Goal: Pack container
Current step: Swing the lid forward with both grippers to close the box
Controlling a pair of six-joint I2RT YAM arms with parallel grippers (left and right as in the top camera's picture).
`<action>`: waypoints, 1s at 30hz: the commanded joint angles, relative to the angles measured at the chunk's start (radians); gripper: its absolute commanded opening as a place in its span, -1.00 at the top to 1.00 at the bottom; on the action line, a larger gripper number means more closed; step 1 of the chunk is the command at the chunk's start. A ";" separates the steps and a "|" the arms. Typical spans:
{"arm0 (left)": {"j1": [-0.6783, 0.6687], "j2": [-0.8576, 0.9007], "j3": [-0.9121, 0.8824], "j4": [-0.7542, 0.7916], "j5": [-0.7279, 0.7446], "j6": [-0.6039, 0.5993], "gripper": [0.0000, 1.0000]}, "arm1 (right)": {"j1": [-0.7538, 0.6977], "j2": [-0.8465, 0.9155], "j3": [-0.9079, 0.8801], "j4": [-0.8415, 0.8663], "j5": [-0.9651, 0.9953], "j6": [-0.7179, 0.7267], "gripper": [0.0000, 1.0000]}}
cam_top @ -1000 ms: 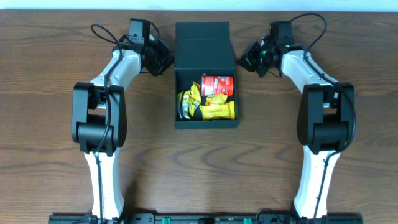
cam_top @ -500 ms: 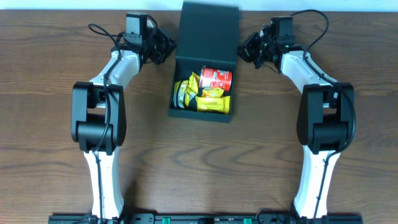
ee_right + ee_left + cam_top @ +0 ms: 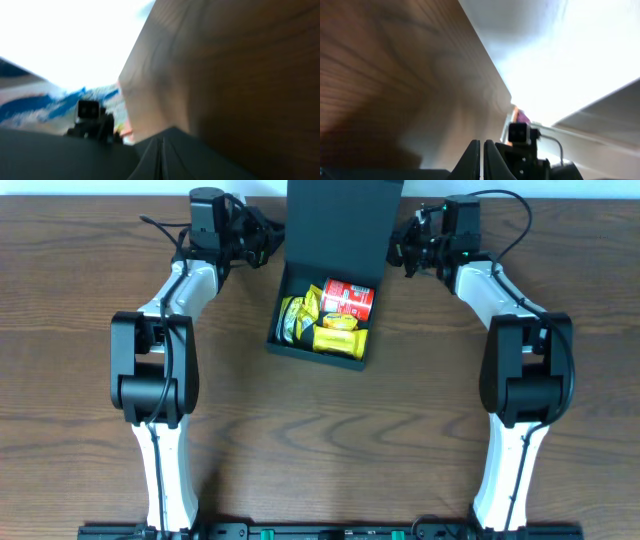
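The container (image 3: 312, 351) is a dark teal-black box in the middle of the table, turned slightly. Its flap lid (image 3: 345, 220) is raised at the far side. Inside lie a red can (image 3: 348, 298) and yellow snack packets (image 3: 335, 340). My left gripper (image 3: 266, 240) is shut and sits against the lid's left edge. My right gripper (image 3: 401, 248) is shut and sits against the lid's right edge. In the left wrist view my closed fingers (image 3: 482, 156) point across at the other arm. In the right wrist view my closed fingers (image 3: 161, 159) are beside the dark lid (image 3: 40, 155).
The wooden table (image 3: 320, 440) stretches toward the arm bases. Its far edge (image 3: 100, 198) runs just behind both grippers and the lid. Both arms reach along the sides of the container.
Both grippers have moved toward the far edge and inward against the lid. The lid has swung up, and the container has slid away and turned slightly.
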State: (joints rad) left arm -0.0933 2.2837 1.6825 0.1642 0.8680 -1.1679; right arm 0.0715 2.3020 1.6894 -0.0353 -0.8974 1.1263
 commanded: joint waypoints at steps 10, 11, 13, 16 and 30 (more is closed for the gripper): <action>-0.015 -0.003 0.024 0.007 0.309 0.077 0.88 | 0.015 0.012 0.013 0.029 -0.293 0.003 0.97; -0.013 -0.003 0.024 0.007 0.309 0.083 0.88 | 0.011 0.012 0.013 0.029 -0.276 0.003 0.97; -0.009 -0.003 0.024 0.005 0.313 0.091 0.88 | -0.002 0.012 0.013 0.033 -0.242 0.003 0.97; -0.007 -0.003 0.024 0.005 0.330 0.091 0.89 | -0.017 0.012 0.013 0.042 -0.240 0.026 0.97; -0.003 -0.003 0.024 0.006 0.360 0.095 0.88 | -0.029 0.011 0.013 0.167 -0.388 0.136 0.97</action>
State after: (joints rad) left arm -0.0990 2.2837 1.6825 0.1654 1.1877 -1.0981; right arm 0.0460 2.3020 1.6894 0.1287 -1.2144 1.2358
